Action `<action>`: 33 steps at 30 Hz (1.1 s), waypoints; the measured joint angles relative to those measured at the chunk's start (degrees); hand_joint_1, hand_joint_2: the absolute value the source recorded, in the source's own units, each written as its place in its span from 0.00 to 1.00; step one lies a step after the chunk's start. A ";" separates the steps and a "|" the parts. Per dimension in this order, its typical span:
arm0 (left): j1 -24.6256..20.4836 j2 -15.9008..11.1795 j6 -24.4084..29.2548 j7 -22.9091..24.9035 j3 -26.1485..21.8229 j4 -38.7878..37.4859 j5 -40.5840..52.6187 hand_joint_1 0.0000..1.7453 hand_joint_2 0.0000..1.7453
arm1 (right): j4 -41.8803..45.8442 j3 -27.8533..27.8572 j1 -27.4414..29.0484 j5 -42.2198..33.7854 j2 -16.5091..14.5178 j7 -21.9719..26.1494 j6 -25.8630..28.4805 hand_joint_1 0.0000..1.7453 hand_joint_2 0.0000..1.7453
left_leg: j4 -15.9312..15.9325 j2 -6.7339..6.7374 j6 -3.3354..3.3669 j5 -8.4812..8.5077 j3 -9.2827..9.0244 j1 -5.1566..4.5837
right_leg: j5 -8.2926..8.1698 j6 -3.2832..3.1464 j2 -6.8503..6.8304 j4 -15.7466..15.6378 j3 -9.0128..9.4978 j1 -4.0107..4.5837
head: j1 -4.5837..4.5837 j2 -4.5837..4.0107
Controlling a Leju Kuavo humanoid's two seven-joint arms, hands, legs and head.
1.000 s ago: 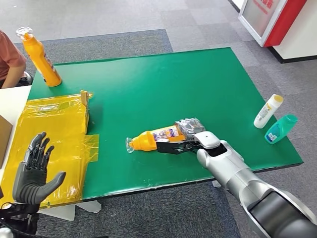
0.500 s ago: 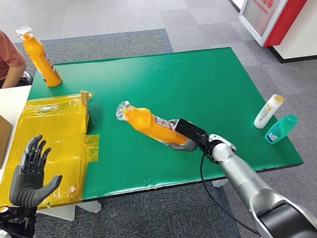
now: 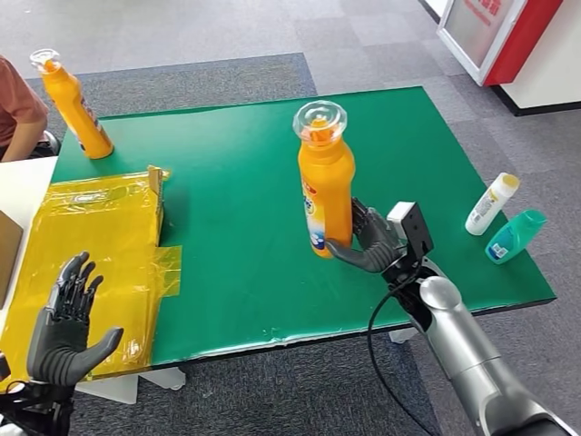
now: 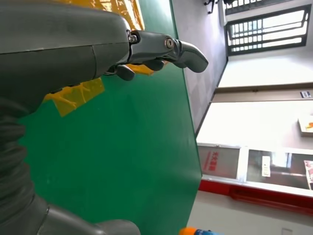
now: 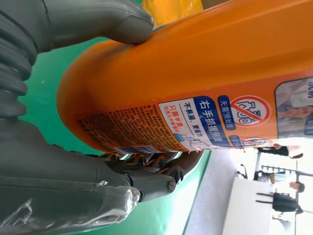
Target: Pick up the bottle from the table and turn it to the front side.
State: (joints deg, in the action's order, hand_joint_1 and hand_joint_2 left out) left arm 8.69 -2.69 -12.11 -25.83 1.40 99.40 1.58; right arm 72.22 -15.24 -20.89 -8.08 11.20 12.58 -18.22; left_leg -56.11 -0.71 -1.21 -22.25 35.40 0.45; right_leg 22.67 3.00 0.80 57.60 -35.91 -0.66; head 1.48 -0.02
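Note:
An orange bottle with a clear cap is held upright above the middle of the green table. My right hand grips its lower part from the right side. In the right wrist view the bottle's printed label faces the camera, with my thumb on one side and my fingers on the other. My left hand hovers open over the yellow sheet at the near left, holding nothing. The left wrist view has its fingers spread above the table.
A second orange bottle stands at the far left corner. A yellow plastic sheet covers the left end. A white bottle and a teal bottle stand at the right edge. A person's arm shows at far left.
My right hand has lifted the bottle off the table where it lay and swung it from tilted to upright, further back over the table. The left hand barely moved.

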 joint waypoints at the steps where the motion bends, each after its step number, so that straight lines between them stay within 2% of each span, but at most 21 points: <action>1: -0.64 0.01 0.04 0.38 0.58 -0.09 -0.39 0.00 1.00 | 0.71 -0.13 0.23 0.40 -0.35 0.04 0.47 1.00 1.00 | 0.00 0.00 0.00 0.00 0.00 0.00 | 0.00 0.00 0.00 0.00 0.00 0.00 | 0.00 0.00; 14: -11.89 0.43 3.20 5.82 10.31 -1.68 -8.39 0.00 1.00 | 1.26 -5.25 -0.70 7.08 -5.56 0.97 8.11 1.00 1.00 | 0.00 0.00 0.01 0.08 0.00 0.00 | -0.08 0.00 -0.01 0.01 0.02 0.00 | -0.01 0.00; 21: -18.76 1.17 6.21 8.64 16.86 -3.07 -7.01 0.00 1.00 | -0.42 -8.70 -2.71 8.87 -8.19 1.07 9.84 1.00 1.00 | 0.00 0.00 0.00 0.09 0.00 0.00 | -0.08 0.00 -0.01 0.01 0.02 -0.01 | -0.01 0.00; 27: -22.61 2.15 8.12 10.05 21.53 -4.07 -7.91 0.00 1.00 | -1.47 -10.89 -4.23 9.43 -9.64 1.35 10.67 1.00 1.00 | -0.01 0.00 0.01 0.09 0.00 -0.01 | -0.08 0.00 -0.01 0.01 0.01 -0.01 | -0.01 0.00; 33: -25.11 2.63 8.64 10.59 24.24 -4.91 -9.05 0.00 1.00 | -2.24 -12.38 -5.17 9.83 -10.23 1.49 11.06 1.00 1.00 | -0.01 0.00 0.00 0.09 0.00 0.00 | -0.07 0.00 0.00 0.02 0.00 -0.01 | -0.01 0.00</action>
State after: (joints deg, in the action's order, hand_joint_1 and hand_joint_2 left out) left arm -16.43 -0.05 -3.46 -15.23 25.64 94.49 -7.47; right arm 69.98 -27.62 -26.06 1.75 0.97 14.08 -7.15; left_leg -56.12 -0.71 -1.21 -22.16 35.40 0.45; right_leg 22.59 3.00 0.80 57.61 -35.90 -0.67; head 1.47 -0.02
